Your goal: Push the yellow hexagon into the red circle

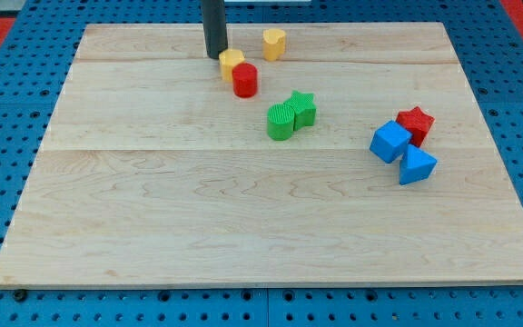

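The yellow hexagon (pixel 231 62) lies near the view's top, left of centre, touching the red circle (pixel 245 80) just below and right of it. My tip (pixel 214 56) stands right at the hexagon's upper left side, touching or almost touching it. The dark rod rises from there out of the view's top.
A yellow heart-like block (pixel 274 43) lies right of the hexagon. A green block (pixel 281 121) and a green star (pixel 302 108) touch near the middle. A red star (pixel 416 123), a blue cube (pixel 390 142) and a blue triangle (pixel 416 165) cluster at the right. The wooden board (pixel 152 236) ends on all sides.
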Motion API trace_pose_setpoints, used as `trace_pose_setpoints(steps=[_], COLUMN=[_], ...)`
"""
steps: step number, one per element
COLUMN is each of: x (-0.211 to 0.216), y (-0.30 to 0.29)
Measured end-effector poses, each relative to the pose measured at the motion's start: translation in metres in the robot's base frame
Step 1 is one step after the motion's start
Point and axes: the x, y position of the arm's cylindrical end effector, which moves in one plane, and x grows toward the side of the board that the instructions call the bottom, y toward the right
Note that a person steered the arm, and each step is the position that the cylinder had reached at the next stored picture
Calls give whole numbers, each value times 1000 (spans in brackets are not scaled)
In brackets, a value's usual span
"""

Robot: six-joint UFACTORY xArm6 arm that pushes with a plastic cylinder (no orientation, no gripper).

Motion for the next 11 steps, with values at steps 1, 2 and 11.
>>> trace_pose_setpoints(steps=[1, 2, 11], x=[-29, -77, 7], y=[-3, 2, 46])
